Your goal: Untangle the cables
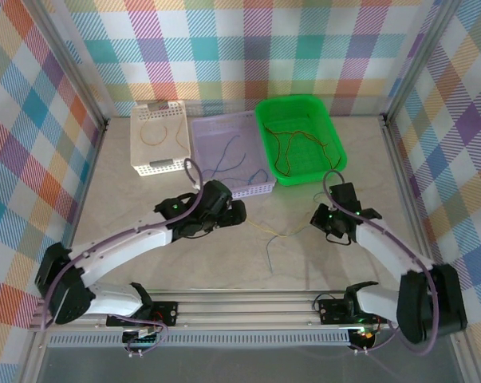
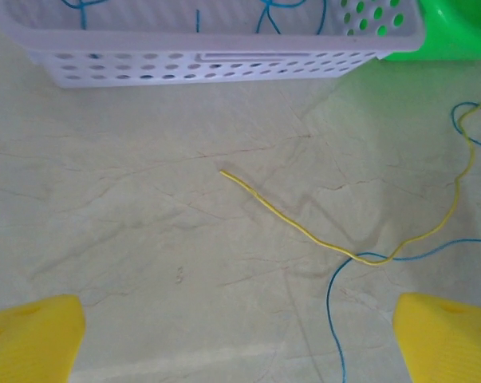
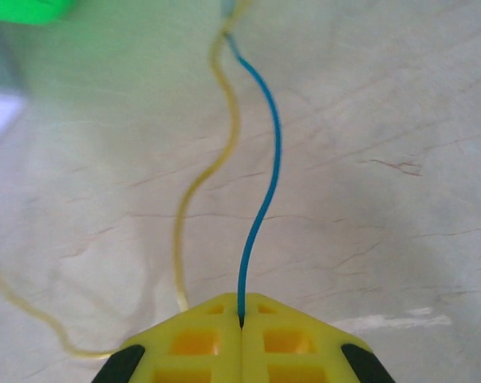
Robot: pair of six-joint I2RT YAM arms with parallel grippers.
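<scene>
Open tabletop (image 1: pixel 224 267) between both arms; lavender basket (image 1: pixel 232 152) and green basket (image 1: pixel 300 140) beyond.

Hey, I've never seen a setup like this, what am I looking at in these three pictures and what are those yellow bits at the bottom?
These are two robot arms bolted at the near edge of a table. One picture looks down from above and behind them; the other two come from small cameras on each wrist, so the yellow bits are each arm's own jaws.

At the back stand three baskets: a white basket, a lavender basket and a green basket, each with thin wires inside. On the table between the arms lie a yellow wire and a blue wire, crossing each other.

The left gripper hangs open above the yellow wire's loose end, holding nothing. The right gripper has its jaws pressed together on the blue wire, which runs away from them across the table.
</scene>
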